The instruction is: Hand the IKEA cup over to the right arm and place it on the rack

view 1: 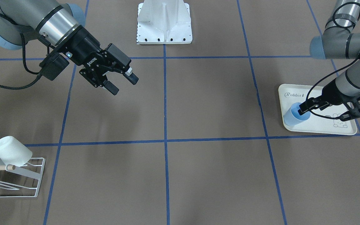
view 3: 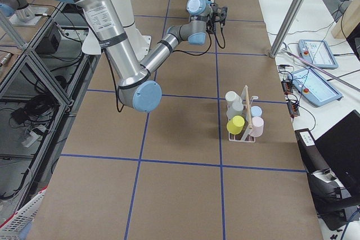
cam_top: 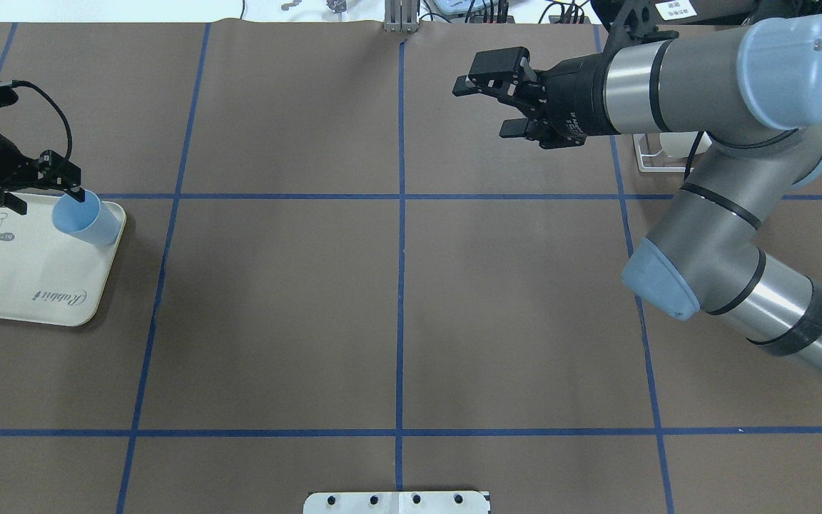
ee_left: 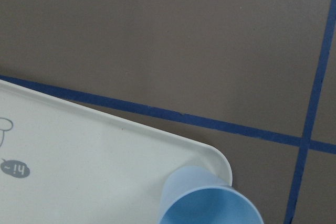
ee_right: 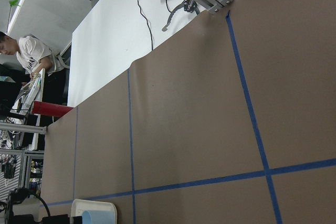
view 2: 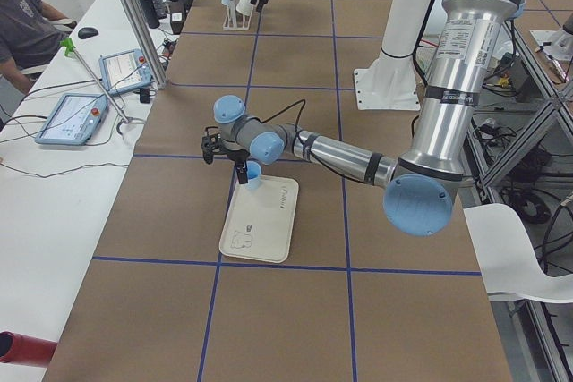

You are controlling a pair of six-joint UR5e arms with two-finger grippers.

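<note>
A light blue IKEA cup (view 1: 296, 116) (cam_top: 88, 220) (ee_left: 210, 205) stands upright on the corner of a cream rabbit-print tray (view 1: 323, 129) (cam_top: 26, 303). My left gripper (view 1: 323, 114) (cam_top: 41, 197) hovers open over the tray. One finger is at the cup's rim and the other is out over the tray, so the cup is not between them. My right gripper (view 1: 124, 86) (cam_top: 488, 107) hangs open and holds nothing, in the air over the table's far half. The white wire rack (view 1: 30, 176) (view 3: 243, 130) with its wooden dowel carries several cups. My right arm partly hides it in the overhead view.
The white robot base (view 1: 164, 23) stands at the middle of the near table edge. Blue tape lines grid the brown table. A person (view 2: 22, 29) sits at a side desk with tablets (view 2: 76, 118), beyond the table's far edge.
</note>
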